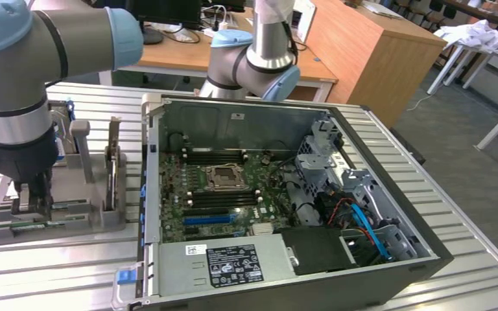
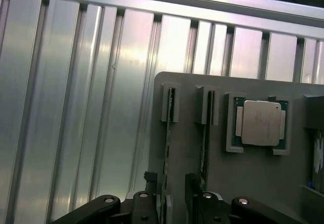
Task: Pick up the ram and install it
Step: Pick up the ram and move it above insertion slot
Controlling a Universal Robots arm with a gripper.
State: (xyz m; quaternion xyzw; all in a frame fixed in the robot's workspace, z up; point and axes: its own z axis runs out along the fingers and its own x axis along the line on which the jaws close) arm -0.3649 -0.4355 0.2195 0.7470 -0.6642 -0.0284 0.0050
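My gripper (image 2: 169,199) is lowered over a grey holder (image 2: 228,183), its jaws open. Two dark fingers (image 2: 147,203) stand on either side of one ram (image 2: 166,148), a thin green stick seen edge-on in a slot. There is a gap between the stick and each finger. A second stick (image 2: 204,138) stands in the neighbouring slot, just outside the other finger. In the exterior view the gripper (image 1: 31,194) reaches down onto the holder (image 1: 76,223) at that view's left, beside the open computer case (image 1: 284,194).
A square silver processor chip (image 2: 260,122) lies in a pocket of the holder beyond the sticks. Inside the case, the motherboard (image 1: 223,188) has dark memory slots (image 1: 218,155) around the processor socket (image 1: 229,176). A second arm's base (image 1: 253,65) stands behind the case. Ribbed aluminium table (image 2: 76,107) surrounds the holder.
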